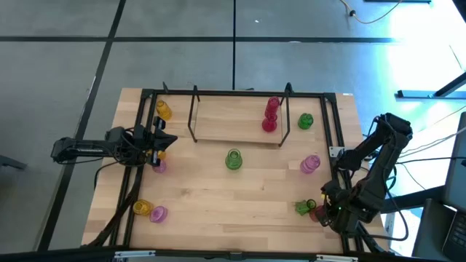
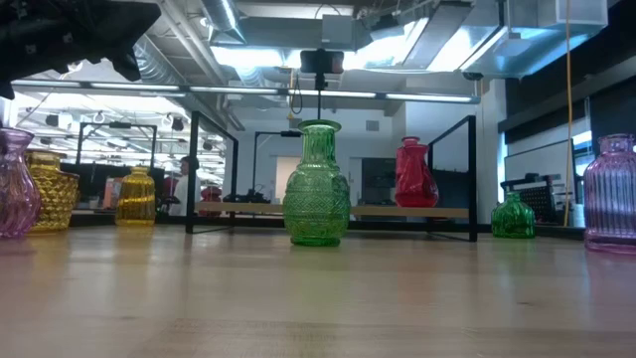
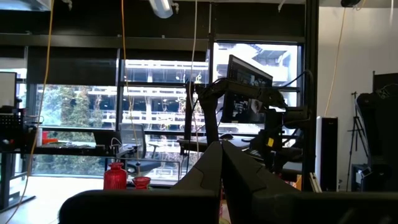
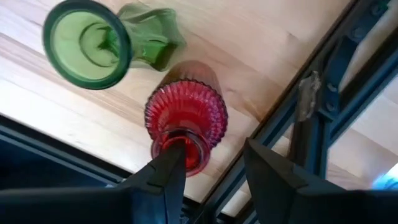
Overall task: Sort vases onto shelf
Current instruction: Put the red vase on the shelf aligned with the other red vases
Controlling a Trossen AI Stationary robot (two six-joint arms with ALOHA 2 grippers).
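A: You're working from the low light-wood shelf with black end frames (image 1: 226,120) down to the ribbed red glass vase (image 4: 185,113) at the table's near right corner.

B: Your right gripper (image 4: 214,171) is just above its mouth, not yet clamped; the left gripper (image 1: 162,138) is sitting shut. Glass is slippery and fragile; you'd best grip the neck gently.
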